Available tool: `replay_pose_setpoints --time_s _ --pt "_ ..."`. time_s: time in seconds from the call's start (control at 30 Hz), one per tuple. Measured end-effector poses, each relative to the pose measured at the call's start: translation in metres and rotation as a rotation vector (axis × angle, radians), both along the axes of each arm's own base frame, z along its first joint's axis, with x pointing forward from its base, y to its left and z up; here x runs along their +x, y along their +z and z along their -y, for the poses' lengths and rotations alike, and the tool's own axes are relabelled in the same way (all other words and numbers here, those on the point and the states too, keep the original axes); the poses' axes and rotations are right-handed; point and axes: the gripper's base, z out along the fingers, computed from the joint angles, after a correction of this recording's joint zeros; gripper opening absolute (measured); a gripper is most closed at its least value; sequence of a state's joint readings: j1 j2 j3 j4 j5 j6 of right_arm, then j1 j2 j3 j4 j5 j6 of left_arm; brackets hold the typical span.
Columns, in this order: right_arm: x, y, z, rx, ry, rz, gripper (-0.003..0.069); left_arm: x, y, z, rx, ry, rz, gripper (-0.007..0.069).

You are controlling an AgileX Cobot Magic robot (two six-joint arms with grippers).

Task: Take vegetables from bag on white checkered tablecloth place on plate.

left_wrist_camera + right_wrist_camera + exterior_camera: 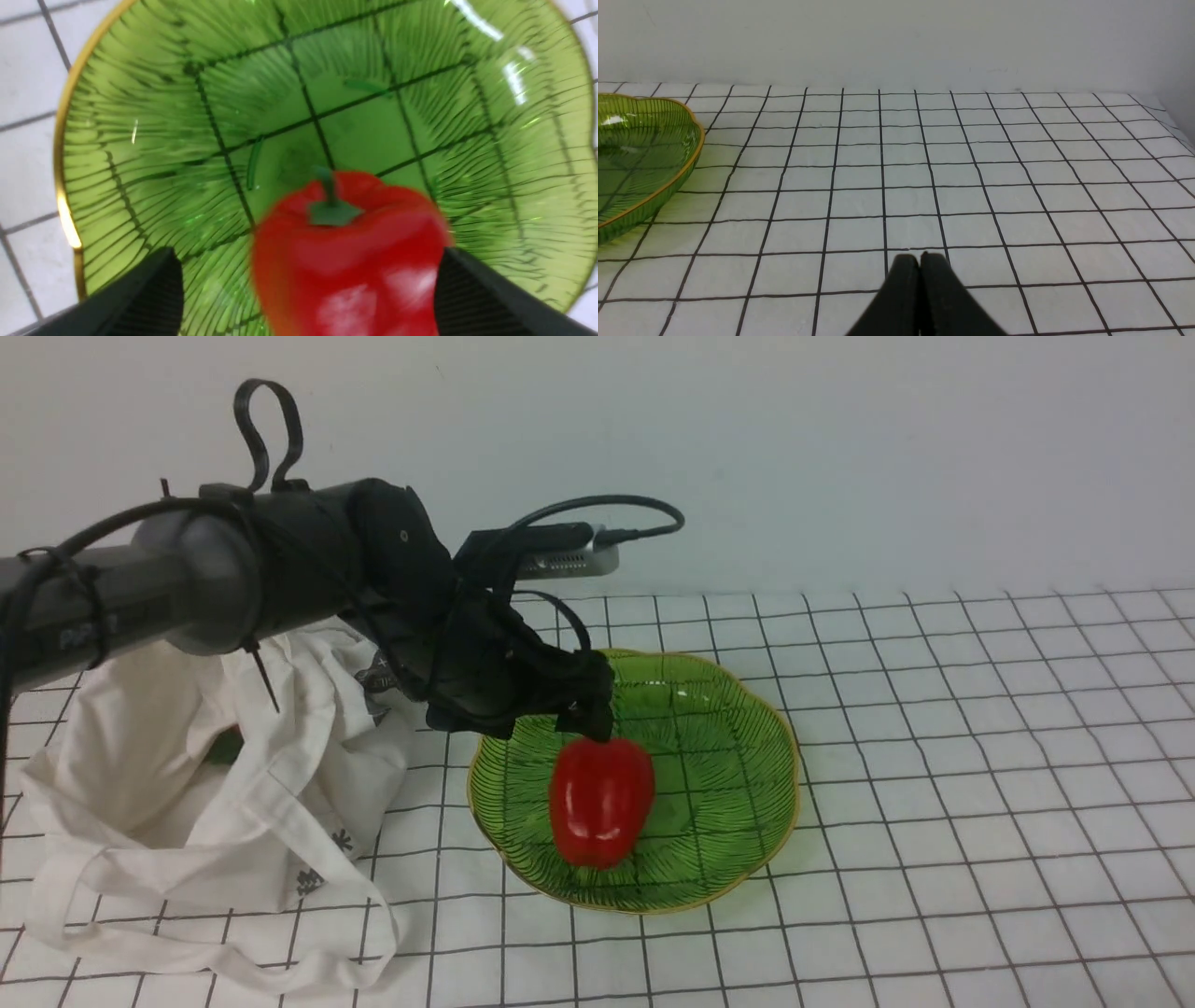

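The red bell pepper (pixel 600 803) is on the green glass plate (pixel 728 775), just right of the off-white cloth bag (pixel 187 775) on the white checkered tablecloth (pixel 980 756). My left gripper (pixel 588 723) hangs right above the pepper's top. In the left wrist view the pepper (pixel 345 266) is blurred, stem end towards the camera. My left gripper (pixel 308 254) stands open around it: one finger (pixel 472 298) is at its side, the other (pixel 145 294) is clear of it. My right gripper (pixel 920 259) is shut and empty, low over the cloth.
The bag lies slumped open with its strap handles (pixel 233 961) spread towards the table's front edge; something green (pixel 224 747) shows inside it. The plate's rim (pixel 668 182) is off to one side in the right wrist view. A white wall (pixel 840 448) bounds the table behind.
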State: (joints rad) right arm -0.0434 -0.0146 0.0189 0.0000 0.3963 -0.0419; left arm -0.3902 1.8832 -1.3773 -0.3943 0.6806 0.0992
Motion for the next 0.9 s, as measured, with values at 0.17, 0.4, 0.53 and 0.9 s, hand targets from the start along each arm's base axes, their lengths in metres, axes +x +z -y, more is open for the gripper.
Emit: replay_pose_setpoints --time_s 0.17,0.4,0.53,0.9 --pt "0.0 0.0 0.0 0.0 0.0 0.0 -0.0016 -0.01 0.029 -0.005 -0.005 -0.013 0.051 0.0546" --pt "0.0 0.0 0.0 0.0 0.0 0.0 -0.0016 -0.065 0.132 -0.042 0.087 0.004 0.279 0.0043" --pt "0.0 0.0 0.0 0.0 0.0 0.0 -0.0016 -0.114 0.181 -0.068 0.097 0.043 0.412 -0.0001" --pt "0.0 0.0 0.0 0.0 0.0 0.0 -0.0016 -0.263 0.189 -0.131 -0.103 0.136 0.804 -0.0008"
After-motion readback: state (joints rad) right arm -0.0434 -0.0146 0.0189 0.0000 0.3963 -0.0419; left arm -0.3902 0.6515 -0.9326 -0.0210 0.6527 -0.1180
